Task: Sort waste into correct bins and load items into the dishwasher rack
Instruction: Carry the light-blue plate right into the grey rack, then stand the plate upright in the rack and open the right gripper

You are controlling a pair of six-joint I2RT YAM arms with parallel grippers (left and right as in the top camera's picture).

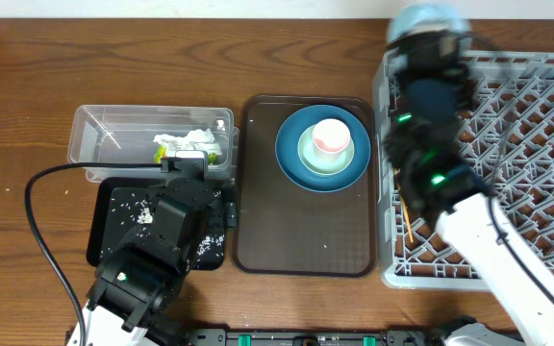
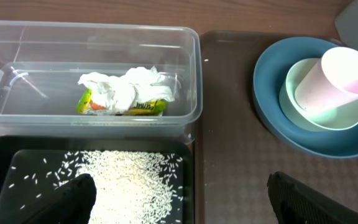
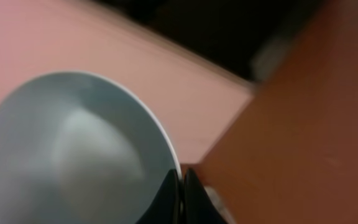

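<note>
Clearance was widest on the brown serving tray [image 1: 301, 240], whose near half lay bare. Its far half carried the dark-blue plate [image 1: 289, 161], with the pale-green bowl [image 1: 308, 163] nested on it and the white-pink cup [image 1: 332, 136] in the bowl. The clear tub [image 1: 113, 130] stood just beside the serving tray's left edge, holding the crumpled napkin [image 2: 120, 87] on top of the yellow-green wrapper [image 2: 145, 109]. The black tray [image 1: 101, 207] lay against the tub's near wall, with rice grains [image 2: 129, 177] scattered across it. The dishwasher rack [image 1: 537, 125] ran off the right edge of the overhead view.

The right wrist view was badly blurred, and the small light-blue bowl [image 3: 73, 149] was smeared in both views that showed it. What looked like the chopsticks [image 1: 408, 223] showed as a thin wooden line in the rack's near-left part, partly behind the arm.

The left gripper [image 2: 180, 194] hung low over the black tray, fingers spread wide and holding nothing. The right gripper [image 3: 180, 196] was raised over the rack's far-left corner, fingers pressed together on the light-blue bowl's rim.
</note>
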